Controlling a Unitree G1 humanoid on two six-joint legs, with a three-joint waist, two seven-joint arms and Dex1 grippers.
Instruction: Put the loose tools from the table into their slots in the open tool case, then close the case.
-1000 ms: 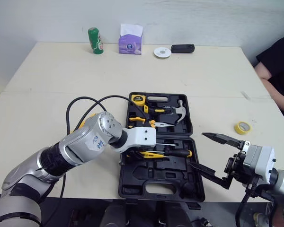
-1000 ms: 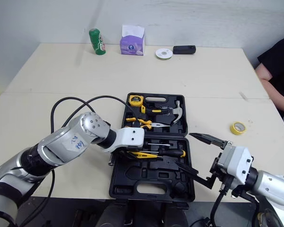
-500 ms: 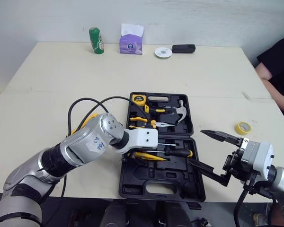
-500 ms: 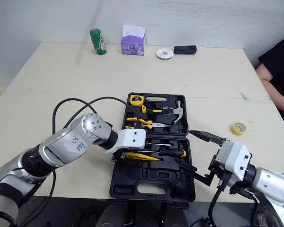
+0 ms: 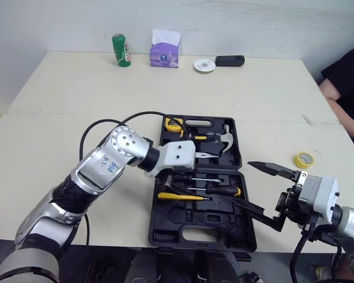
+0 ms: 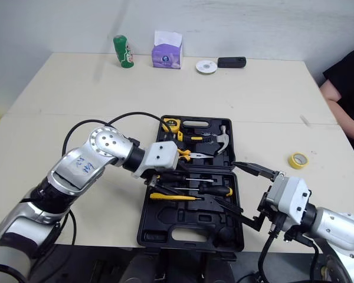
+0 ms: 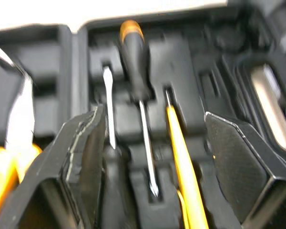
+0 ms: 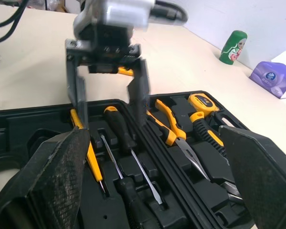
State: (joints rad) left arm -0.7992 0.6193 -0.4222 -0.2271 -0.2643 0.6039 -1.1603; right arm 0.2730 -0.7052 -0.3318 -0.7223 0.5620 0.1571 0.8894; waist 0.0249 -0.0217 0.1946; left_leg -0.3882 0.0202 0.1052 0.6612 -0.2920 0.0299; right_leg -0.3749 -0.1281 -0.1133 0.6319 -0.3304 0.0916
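Observation:
The black tool case (image 5: 165, 227) lies open in the middle of the table. A yellow screwdriver (image 5: 183, 197) lies in its near half beside a black-handled screwdriver (image 5: 222, 190). My left gripper (image 5: 167, 174) hovers open just above these, over the case's left side, with nothing between its fingers (image 8: 139, 98). In the left wrist view the yellow screwdriver (image 7: 182, 157) lies between the spread fingers. My right gripper (image 5: 243, 184) stands open at the case's right edge, holding nothing. The far half holds a tape measure (image 5: 173, 124), a hammer (image 5: 225, 138) and yellow-handled pliers (image 8: 168, 126).
A yellow tape roll (image 5: 302, 159) lies right of the case. A green bottle (image 5: 120, 50), a purple tissue box (image 5: 165, 53), a white disc (image 5: 203, 65) and a black device (image 5: 228, 60) line the far edge. A person's arm (image 5: 336, 97) rests at the far right. A black cable (image 5: 103, 127) loops over my left arm.
My left gripper opened and let go of the yellow screwdriver, which now lies in the case's near half. The gripper drew back toward the hinge. The right gripper stayed open in place.

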